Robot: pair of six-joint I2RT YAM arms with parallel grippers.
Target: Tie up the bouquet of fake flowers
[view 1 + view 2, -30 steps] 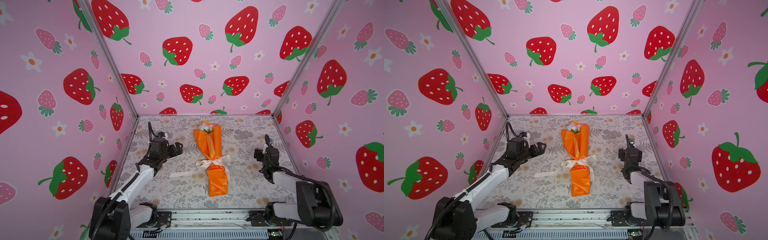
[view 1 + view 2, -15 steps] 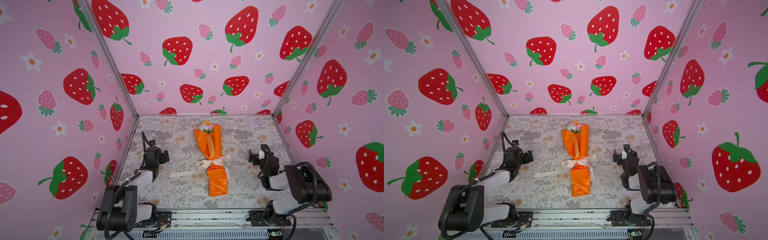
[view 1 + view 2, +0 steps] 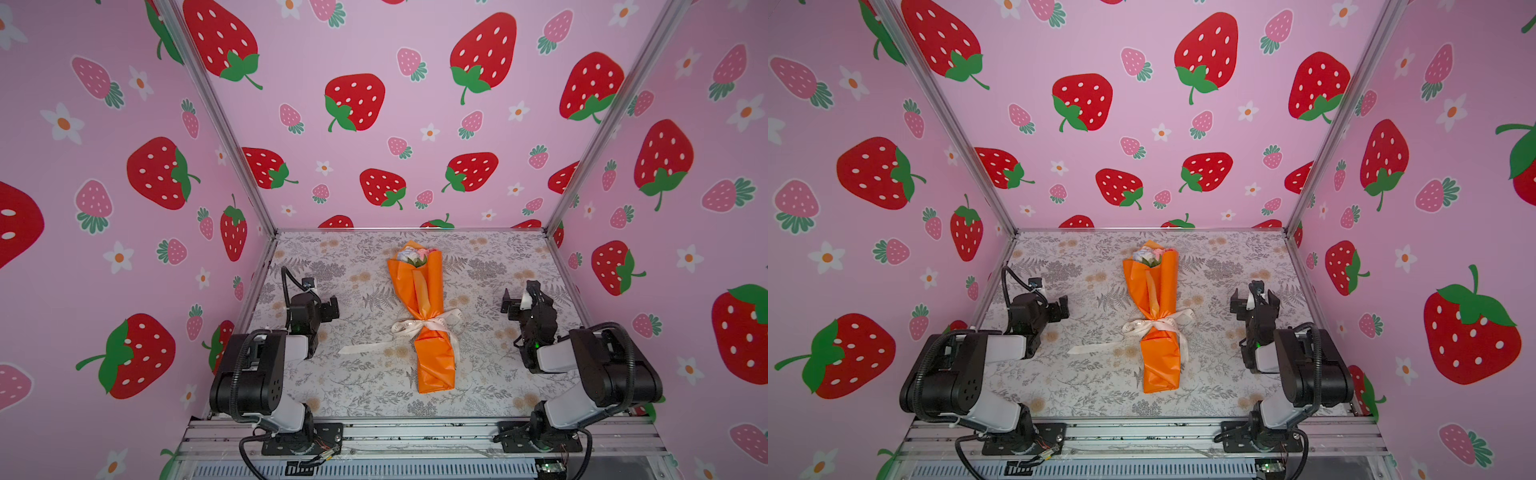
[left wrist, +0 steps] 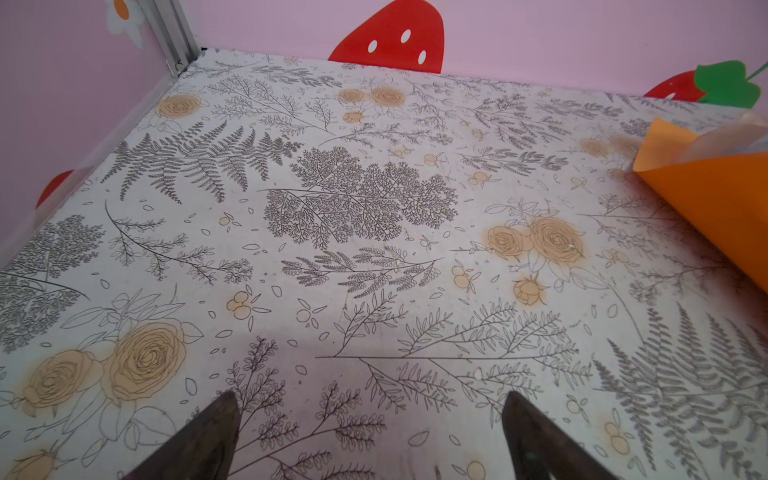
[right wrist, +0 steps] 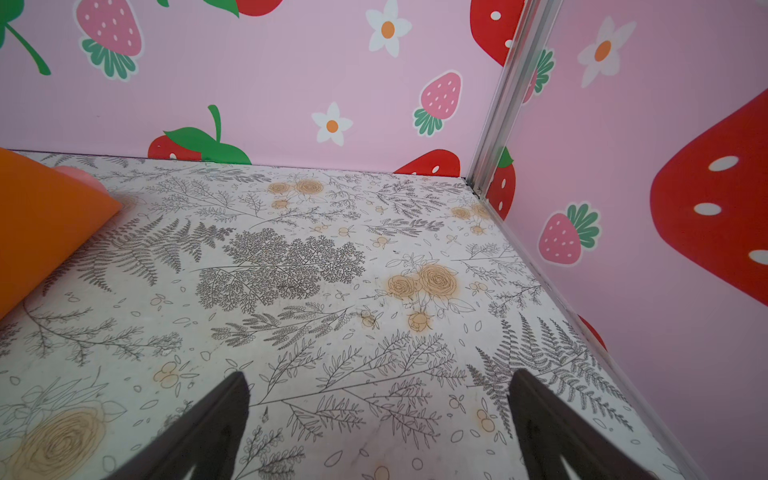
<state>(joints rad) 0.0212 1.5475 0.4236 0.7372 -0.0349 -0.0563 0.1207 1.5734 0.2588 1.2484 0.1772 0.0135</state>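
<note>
both my arms sit folded back nearer their bases than a second ago; the bouquet of fake flowers (image 3: 420, 286) lies where it was, mid-table (image 3: 357, 374), blooms toward the back wall, cream ribbon (image 3: 424, 326) knotted round it. my left gripper (image 3: 331, 306) and right gripper (image 3: 519, 297) gape wide, empty, well apart from it.

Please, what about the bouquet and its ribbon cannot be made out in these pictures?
Stems: hidden inside the orange wrapping paper in both top views.
Flowers: too small in the top views to count; the wrist views show only a corner of the bouquet, cut by the frame edge.
Ribbon knot: too small in the top views to judge; absent from the wrist views.
Underside of the bouquet: hidden against the table.
</note>
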